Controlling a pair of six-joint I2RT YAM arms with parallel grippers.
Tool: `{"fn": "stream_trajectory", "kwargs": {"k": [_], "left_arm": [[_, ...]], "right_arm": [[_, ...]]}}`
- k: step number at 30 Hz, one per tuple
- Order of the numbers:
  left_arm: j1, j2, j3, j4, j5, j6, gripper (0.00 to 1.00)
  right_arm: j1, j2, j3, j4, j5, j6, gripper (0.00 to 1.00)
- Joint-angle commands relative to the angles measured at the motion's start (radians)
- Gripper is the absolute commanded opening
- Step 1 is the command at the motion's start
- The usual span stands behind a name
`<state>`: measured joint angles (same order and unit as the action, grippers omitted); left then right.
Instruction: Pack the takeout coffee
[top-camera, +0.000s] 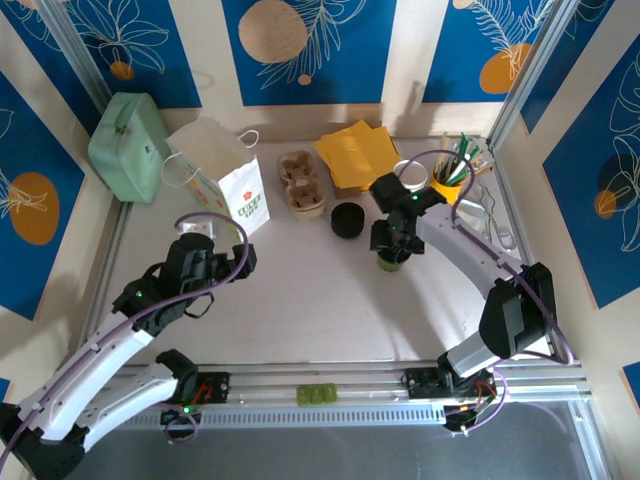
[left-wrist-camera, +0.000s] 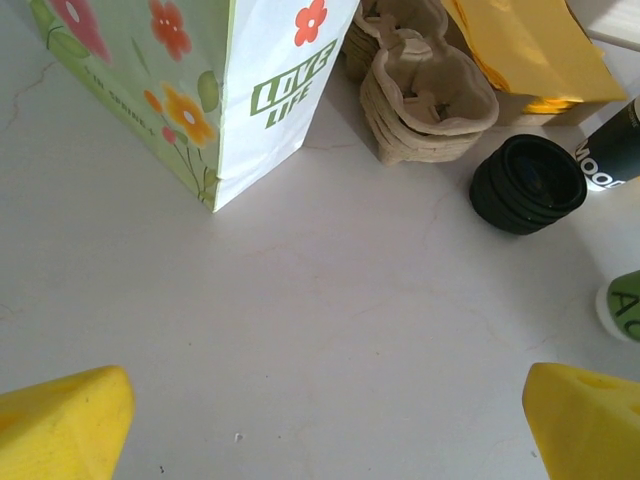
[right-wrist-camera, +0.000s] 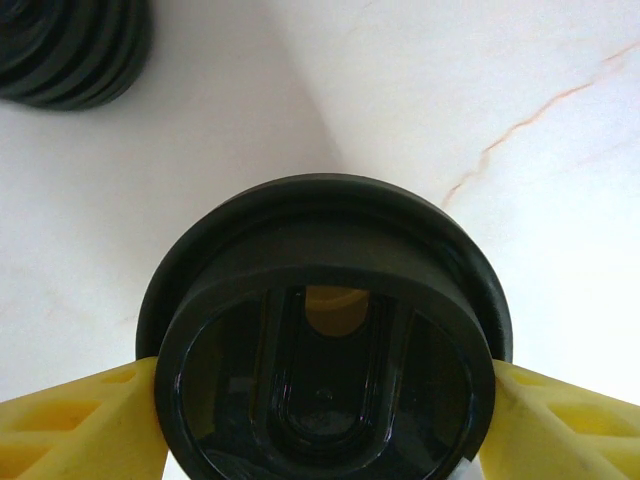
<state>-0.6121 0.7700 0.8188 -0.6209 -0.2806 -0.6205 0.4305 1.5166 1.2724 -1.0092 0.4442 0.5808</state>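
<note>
While the right hand (right-wrist-camera: 325, 375) clamps the black-lidded, light-green paper coffee cup (right-wrist-camera: 325, 300) between its fingers (right-wrist-camera: 80, 420), presumably for lifting, the left hand (left-wrist-camera: 328, 425) hangs wide open, empty, facing the flowered paper bag (left-wrist-camera: 200, 90).

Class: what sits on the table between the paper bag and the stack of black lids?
Stacked pulp cup carriers sit between the bag and the lids, seen in the top view and the left wrist view.
</note>
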Motion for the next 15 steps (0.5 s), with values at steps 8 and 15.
{"fn": "stream_trajectory", "kwargs": {"k": [8, 15], "left_arm": [[0.014, 0.008, 0.008, 0.012, 0.021, 0.012, 1.00], [0.019, -0.002, 0.002, 0.007, 0.017, 0.013, 0.99]], "right_arm": [[-0.289, -0.016, 0.003, 0.064, -0.032, -0.099, 0.73], [-0.410, 0.032, 0.028, 0.084, -0.053, -0.113, 0.73]]}}
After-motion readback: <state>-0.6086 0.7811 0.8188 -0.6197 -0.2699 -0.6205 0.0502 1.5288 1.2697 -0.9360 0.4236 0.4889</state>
